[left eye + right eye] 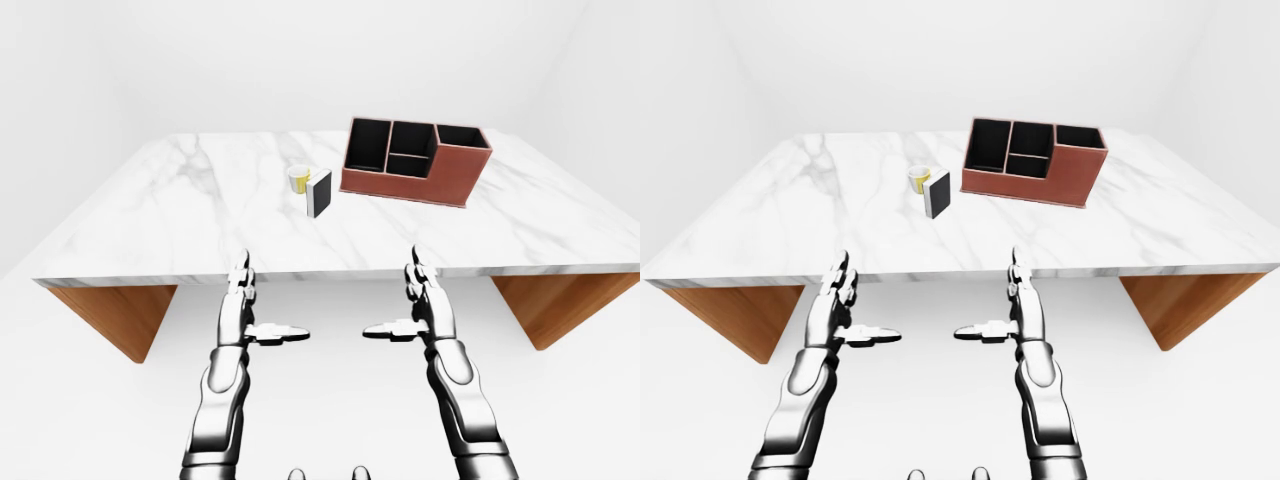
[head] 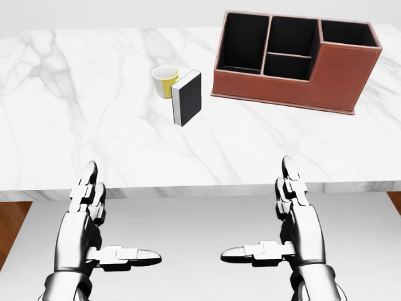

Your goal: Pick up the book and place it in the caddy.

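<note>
Both of the humanoid's hands hang empty short of the table's near edge, palms turned toward each other: the left hand point(image 2: 94, 219) and the right hand point(image 2: 294, 216) each hold their fingers straight up the head view and their thumbs levelled inward, so nothing is gripped and nothing touched. The mirrored, spread pose reads as a ready stance before any reach has begun, with the arms kept clear of the tabletop.

Beyond them, well apart from either hand, the book point(image 2: 187, 97) stands upright on its edge, pale pages facing the camera and dark cover showing along its right side; upright as it is, it probably offers two flat faces for a pinch. A small yellow cup point(image 2: 165, 80) sits just beside it, to its upper left in the head view, close enough that a careless approach could knock it. To the right lies the caddy point(image 2: 294, 81), a reddish-brown box with black-lined open compartments, near the book but not touching it.

Everything rests on a white marble table point(image 1: 150, 220) with grey veining and wooden supports point(image 1: 115, 315) beneath. The room around it is bare, white and featureless.
</note>
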Available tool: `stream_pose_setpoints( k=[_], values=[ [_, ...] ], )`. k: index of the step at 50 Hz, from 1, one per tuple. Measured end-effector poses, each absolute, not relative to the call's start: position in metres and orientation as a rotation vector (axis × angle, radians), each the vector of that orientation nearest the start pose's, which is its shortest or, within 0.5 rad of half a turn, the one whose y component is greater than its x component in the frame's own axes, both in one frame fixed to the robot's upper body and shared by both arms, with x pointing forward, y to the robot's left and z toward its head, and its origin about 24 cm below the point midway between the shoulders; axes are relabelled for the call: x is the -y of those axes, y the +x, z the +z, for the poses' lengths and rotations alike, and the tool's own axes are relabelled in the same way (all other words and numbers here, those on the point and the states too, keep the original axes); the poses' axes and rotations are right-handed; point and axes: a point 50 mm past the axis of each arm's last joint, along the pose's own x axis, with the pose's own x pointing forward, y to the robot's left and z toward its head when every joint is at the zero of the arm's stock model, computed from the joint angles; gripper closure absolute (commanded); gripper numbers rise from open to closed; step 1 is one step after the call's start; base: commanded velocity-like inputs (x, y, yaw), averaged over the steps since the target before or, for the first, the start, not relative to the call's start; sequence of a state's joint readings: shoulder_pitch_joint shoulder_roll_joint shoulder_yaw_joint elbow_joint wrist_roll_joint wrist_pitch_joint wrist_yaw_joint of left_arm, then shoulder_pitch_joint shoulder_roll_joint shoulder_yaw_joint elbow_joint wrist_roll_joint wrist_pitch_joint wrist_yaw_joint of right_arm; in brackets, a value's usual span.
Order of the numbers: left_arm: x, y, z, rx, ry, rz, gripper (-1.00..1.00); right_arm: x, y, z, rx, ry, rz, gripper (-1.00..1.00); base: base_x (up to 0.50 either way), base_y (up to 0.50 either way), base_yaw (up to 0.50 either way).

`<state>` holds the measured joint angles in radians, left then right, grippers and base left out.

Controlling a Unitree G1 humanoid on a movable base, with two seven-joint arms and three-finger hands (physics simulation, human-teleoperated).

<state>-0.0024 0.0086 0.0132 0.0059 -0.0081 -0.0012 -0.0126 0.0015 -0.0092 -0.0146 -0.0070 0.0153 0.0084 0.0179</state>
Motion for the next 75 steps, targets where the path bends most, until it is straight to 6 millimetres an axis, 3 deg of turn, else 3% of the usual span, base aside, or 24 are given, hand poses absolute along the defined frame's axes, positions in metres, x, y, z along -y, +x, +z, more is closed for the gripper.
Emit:
stream_pose_setpoints(
  k=[14,23,75],
  values=[
    [-0.159,0.256,0.039,-0.008,0.004,0.005,-1.00,0.159,0.250,0.047,0.012,-0.009,0.012,-1.00,0.00,0.00,0.00],
    [-0.160,0.257,0.039,-0.009,0.001,0.004,-1.00,0.160,0.247,0.050,0.032,-0.045,0.015,-1.00,0.13,0.43,0.00],
    [-0.165,0.257,0.038,0.026,0.038,-0.002,-1.00,0.167,0.245,0.071,0.168,-0.103,-0.008,-1.00,0.03,0.00,0.03]
  ],
)
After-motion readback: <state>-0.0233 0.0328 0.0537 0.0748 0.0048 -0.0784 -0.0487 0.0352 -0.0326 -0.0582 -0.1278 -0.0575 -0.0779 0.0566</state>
